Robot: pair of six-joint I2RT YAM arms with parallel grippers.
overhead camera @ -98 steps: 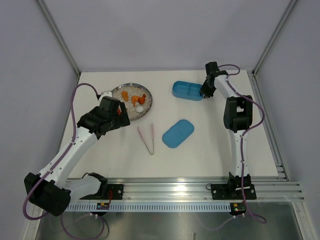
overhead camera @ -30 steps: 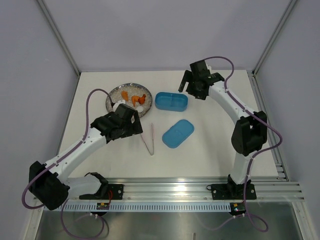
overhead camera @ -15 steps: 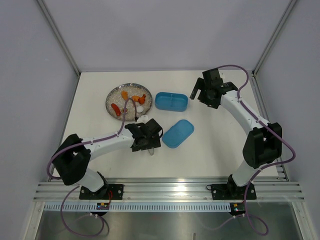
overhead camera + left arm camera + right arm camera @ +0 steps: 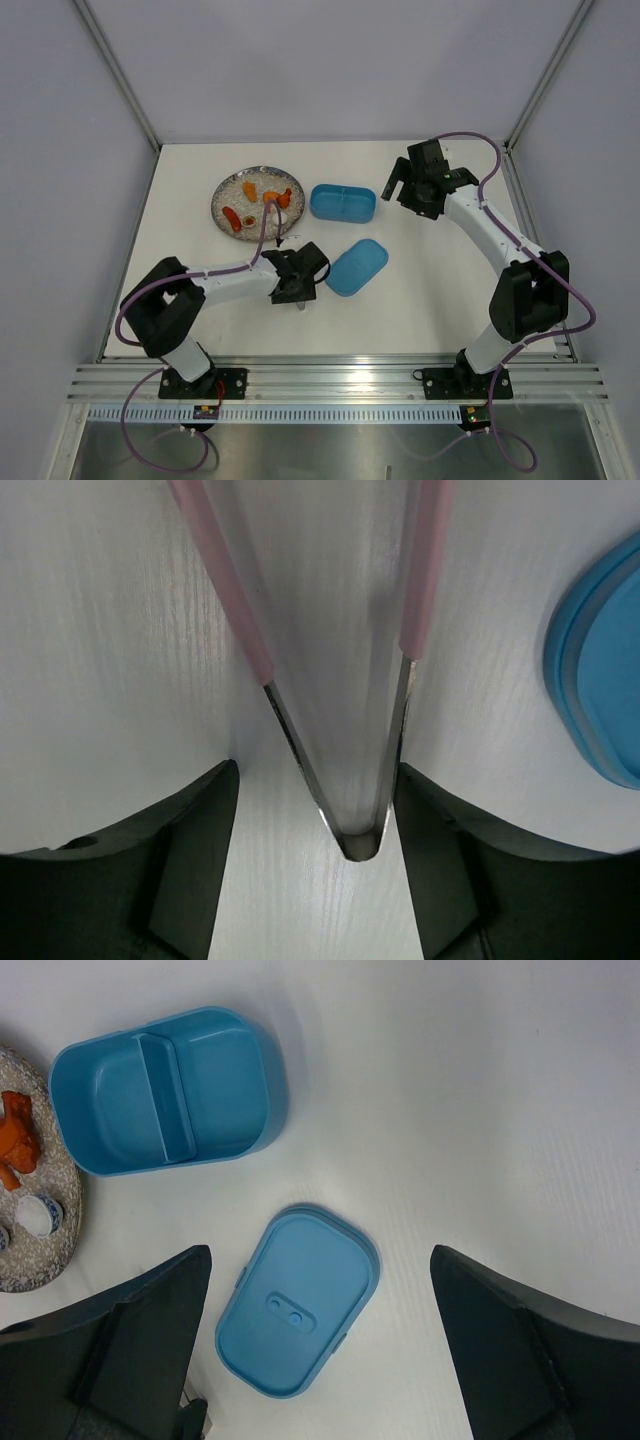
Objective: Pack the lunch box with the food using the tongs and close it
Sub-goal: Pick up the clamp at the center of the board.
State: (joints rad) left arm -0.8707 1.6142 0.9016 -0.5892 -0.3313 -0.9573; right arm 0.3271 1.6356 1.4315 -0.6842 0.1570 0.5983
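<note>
Flanking the tongs' [image 4: 289, 730] joined end, the left tool's [image 4: 318, 775] fingers [image 4: 190, 850] stand apart.

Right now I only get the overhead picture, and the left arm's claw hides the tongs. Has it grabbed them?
Observer: Its wrist camera shows the left gripper straddling the tongs near their steel bend. There is a gap on one side, so no firm pinch yet.
Operator: Is anything in the blue box?
Observer: No. Close up, the right wrist camera shows both compartments of the lunch box bare.
</note>
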